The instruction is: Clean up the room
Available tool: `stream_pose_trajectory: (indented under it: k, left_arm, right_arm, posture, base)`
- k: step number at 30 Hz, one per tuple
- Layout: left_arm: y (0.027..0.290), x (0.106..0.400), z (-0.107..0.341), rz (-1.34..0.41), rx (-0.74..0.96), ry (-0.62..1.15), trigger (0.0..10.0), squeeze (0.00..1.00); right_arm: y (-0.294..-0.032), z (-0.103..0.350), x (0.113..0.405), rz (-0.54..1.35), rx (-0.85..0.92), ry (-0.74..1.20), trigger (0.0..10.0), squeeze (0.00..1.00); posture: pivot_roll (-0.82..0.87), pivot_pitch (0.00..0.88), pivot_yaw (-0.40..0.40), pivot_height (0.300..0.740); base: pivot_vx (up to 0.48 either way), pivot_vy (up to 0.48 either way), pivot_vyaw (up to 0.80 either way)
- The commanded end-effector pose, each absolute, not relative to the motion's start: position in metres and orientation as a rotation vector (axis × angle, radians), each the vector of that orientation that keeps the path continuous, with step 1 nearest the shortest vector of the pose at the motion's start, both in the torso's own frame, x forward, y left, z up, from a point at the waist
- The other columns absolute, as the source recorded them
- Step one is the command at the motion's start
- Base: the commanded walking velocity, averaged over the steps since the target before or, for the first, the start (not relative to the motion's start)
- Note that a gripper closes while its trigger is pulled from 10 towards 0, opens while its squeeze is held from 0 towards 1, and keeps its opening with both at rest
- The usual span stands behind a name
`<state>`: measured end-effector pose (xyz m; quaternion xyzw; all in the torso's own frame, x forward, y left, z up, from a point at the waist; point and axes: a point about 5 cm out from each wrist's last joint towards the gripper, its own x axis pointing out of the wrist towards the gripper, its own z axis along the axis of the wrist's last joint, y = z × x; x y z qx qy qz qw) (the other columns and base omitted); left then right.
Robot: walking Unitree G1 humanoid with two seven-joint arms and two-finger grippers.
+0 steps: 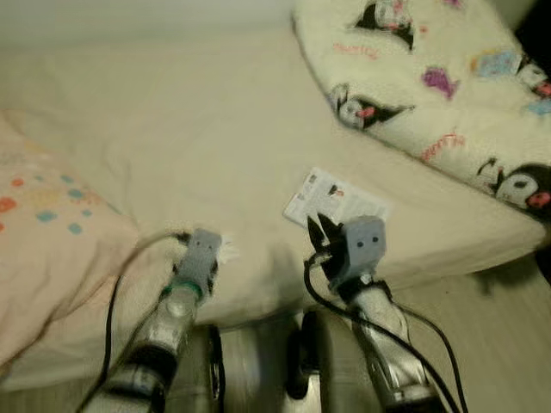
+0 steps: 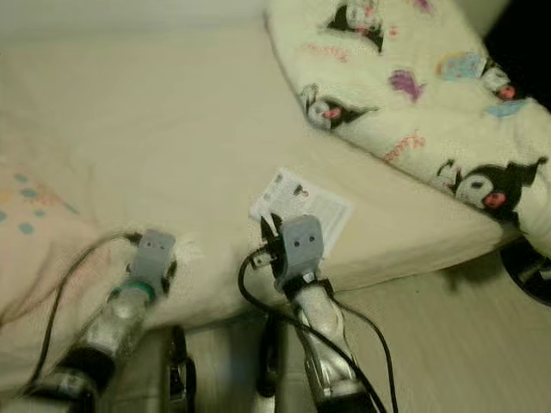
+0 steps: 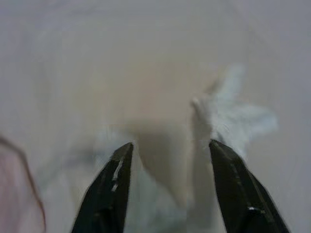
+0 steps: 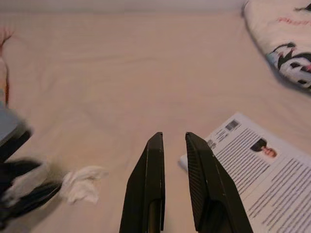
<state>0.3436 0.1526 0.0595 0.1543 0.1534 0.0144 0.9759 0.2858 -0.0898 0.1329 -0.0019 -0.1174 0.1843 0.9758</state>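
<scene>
A crumpled white tissue (image 3: 233, 121) lies on the cream bed sheet (image 1: 198, 112) near the bed's front edge. My left gripper (image 3: 170, 143) is open and low over it, one finger on each side, with part of the tissue between them. From the right wrist view the same tissue (image 4: 82, 184) lies just beside the left fingers. A printed leaflet (image 1: 331, 200) rests flat on the sheet to the right. My right gripper (image 1: 318, 231) hovers at the leaflet's near corner, its fingers (image 4: 154, 160) slightly open with nothing between them.
A fluffy cream blanket with cartoon characters (image 1: 430, 77) is heaped at the bed's back right. A pillow with coloured dots (image 1: 43, 224) lies at the left. The bed's front edge (image 1: 448, 258) drops to a pale floor (image 1: 491, 327) on the right.
</scene>
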Motion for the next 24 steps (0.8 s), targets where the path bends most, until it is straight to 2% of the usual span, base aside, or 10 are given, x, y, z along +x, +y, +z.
stream_pose_trajectory:
  k: [1,8,9,10,19,20,22,23,24]
  left_arm:
    - [0.156,0.338,0.048,0.059,0.296,0.363,10.0,1.0]
    - [0.166,0.35,0.061,0.137,0.302,0.352,10.0,1.0]
    - [0.171,0.351,0.062,0.159,0.304,0.365,10.0,0.97]
    - [0.176,0.351,0.062,0.177,0.315,0.38,10.0,0.0]
    - [0.194,0.34,0.048,0.238,0.332,0.458,10.0,0.0]
    - [0.198,0.335,0.042,0.259,0.321,0.485,4.1,0.0]
    - [0.198,0.335,0.042,0.259,0.321,0.485,4.1,0.0]
    - [0.199,0.332,0.038,0.262,0.304,0.5,0.0,0.0]
    - [0.199,0.332,0.038,0.262,0.304,0.5,0.0,0.0]
  right_arm:
    - [-0.087,0.129,0.28,0.373,0.008,-0.211,10.0,0.0]
    - [-0.084,0.128,0.268,0.369,0.025,-0.192,10.0,0.0]
    - [-0.084,0.126,0.265,0.365,0.028,-0.181,10.0,0.0]
    - [-0.085,0.125,0.261,0.362,0.029,-0.173,10.0,0.0]
    - [-0.089,0.124,0.257,0.347,0.029,-0.153,10.0,0.0]
    - [-0.09,0.124,0.257,0.342,0.029,-0.15,10.0,0.0]
    - [-0.09,0.124,0.257,0.342,0.029,-0.15,10.0,0.0]
    - [-0.09,0.124,0.257,0.34,0.03,-0.147,10.0,0.0]
    - [-0.09,0.124,0.257,0.34,0.03,-0.147,10.0,0.0]
  posture:
    - [-0.16,0.416,0.015,0.632]
    - [-0.18,0.451,0.025,0.632]
    - [-0.18,0.457,0.028,0.632]
    - [-0.18,0.462,0.033,0.632]
    - [-0.19,0.475,0.028,0.632]
    - [-0.19,0.478,0.026,0.632]
    - [-0.19,0.478,0.026,0.632]
    - [-0.18,0.478,0.021,0.632]
    - [-0.18,0.478,0.021,0.632]
  base:
    - [0.0,0.0,0.0]
    - [0.0,0.0,0.0]
    - [0.0,0.0,0.0]
    - [0.0,0.0,0.0]
    - [0.0,0.0,0.0]
    - [0.0,0.0,0.0]
    - [0.0,0.0,0.0]
    - [0.0,0.0,0.0]
    - [0.0,0.0,0.0]
